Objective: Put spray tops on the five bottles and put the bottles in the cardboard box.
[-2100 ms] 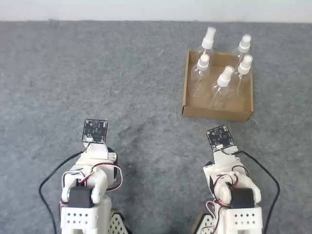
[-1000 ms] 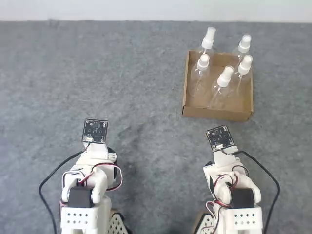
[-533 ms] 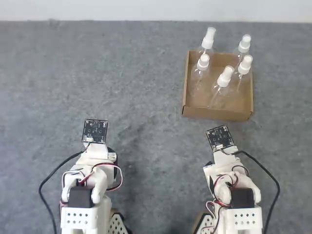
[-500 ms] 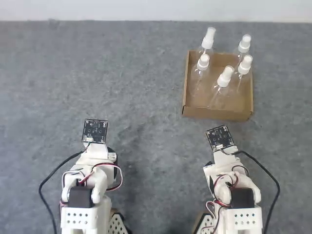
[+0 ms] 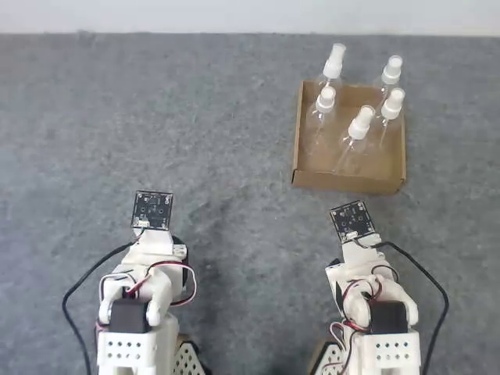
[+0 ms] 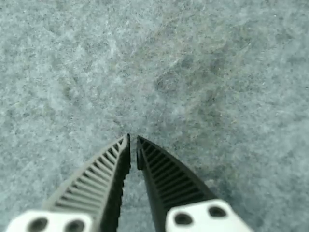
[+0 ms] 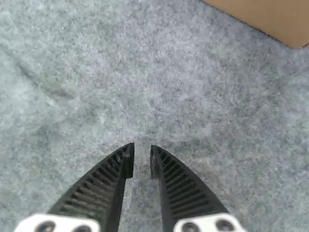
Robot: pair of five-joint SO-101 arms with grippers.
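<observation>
Shallow brown cardboard box (image 5: 348, 184) sits far right on the grey felt table cover (image 5: 156, 117). Five clear plastic bottles (image 5: 355, 148), each with a white spray top, stand inside it. Left gripper (image 6: 133, 141) is low over the felt, near left, fingers almost together, nothing between. Right gripper (image 7: 141, 150) is near right, on the near side of the box, likewise almost together and empty.

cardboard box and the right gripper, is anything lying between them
Only bare grey carpet lies between the right gripper and the cardboard box, as the right wrist view shows; the high view agrees.
</observation>
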